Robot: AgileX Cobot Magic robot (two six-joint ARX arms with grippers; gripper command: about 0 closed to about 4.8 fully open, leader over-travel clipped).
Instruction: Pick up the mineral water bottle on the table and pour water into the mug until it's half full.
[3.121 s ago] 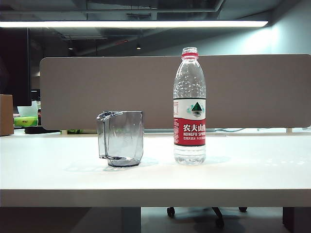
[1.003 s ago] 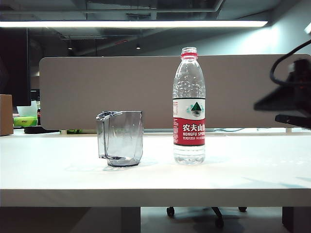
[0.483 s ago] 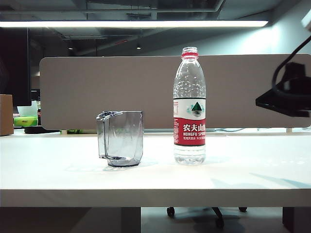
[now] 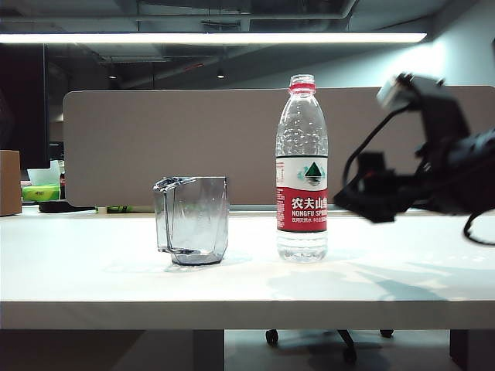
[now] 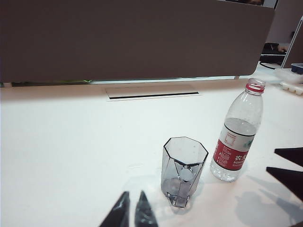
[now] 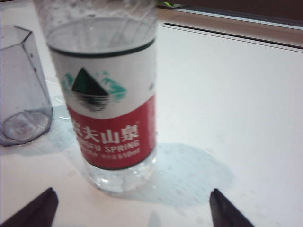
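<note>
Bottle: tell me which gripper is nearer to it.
Right. The right gripper is open just beside the bottle, not touching. The left gripper sits farther back, on the mug's near side.

This was an open-plan office. A wide white flat-topped desk [image 4: 93,278] carried a long grey partition screen [image 4: 155,139] along its back edge; beyond ran a fluorescent ceiling strip light [image 4: 209,37], exposed ducts, and black chair castors [image 4: 272,337] beneath.
</note>
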